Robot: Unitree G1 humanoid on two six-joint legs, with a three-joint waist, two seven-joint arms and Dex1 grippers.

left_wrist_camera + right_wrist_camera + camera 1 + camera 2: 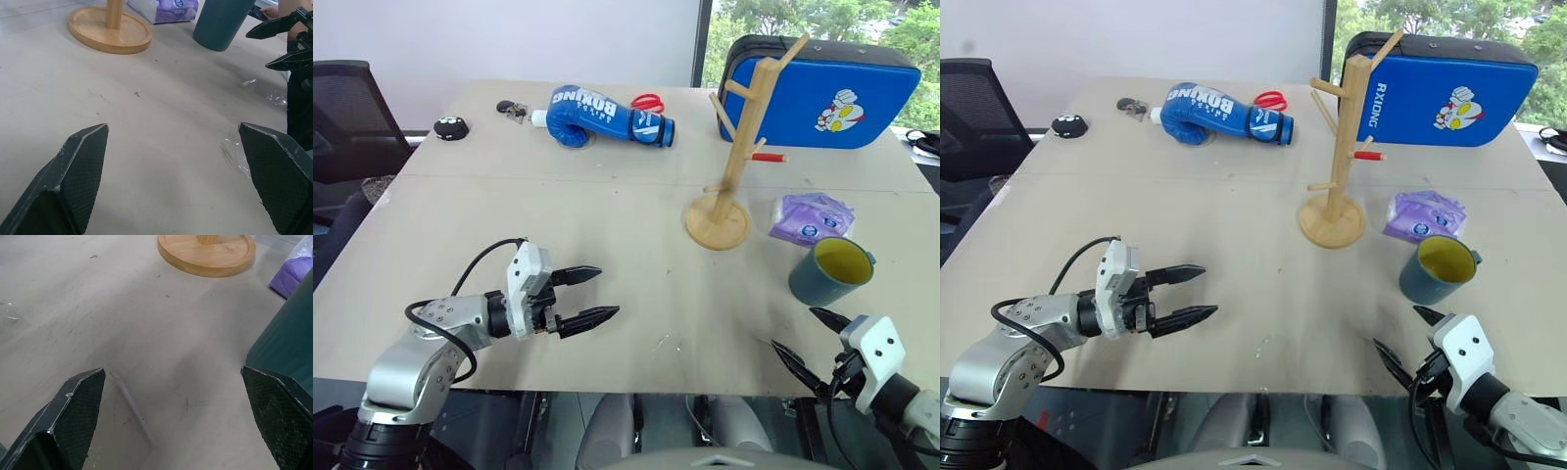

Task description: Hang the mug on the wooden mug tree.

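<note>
While the mug [831, 270] stands upright on the table [607, 245] near its front right edge, its yellow inside faces up and its small handle points away toward the right rear. Just behind it lies a purple tissue packet [811, 216]; its printing is too small to read. The wooden mug tree [736, 157] stands upright to the left of that packet, disc base flat on the table, with one red-tipped peg pointing right.

The right gripper [811, 336] hovers at the front table edge, just in front of the mug and not touching it, fingers spread wide. The left gripper [597, 294] hangs over the front left area, well apart from the mug, fingers parted and empty.

Open table surface runs between the two grippers and from the front edge back to the tree base.

Behind the tree, a blue pad [1449, 90] stands at the rear right edge, lettered "RXIONG" with a cartoon figure. A blue boxing glove [602, 116] at the rear centre reads "BOXING". Red scissors [648, 102] lie just behind the glove, and a black round object [451, 127] sits at rear left.
</note>
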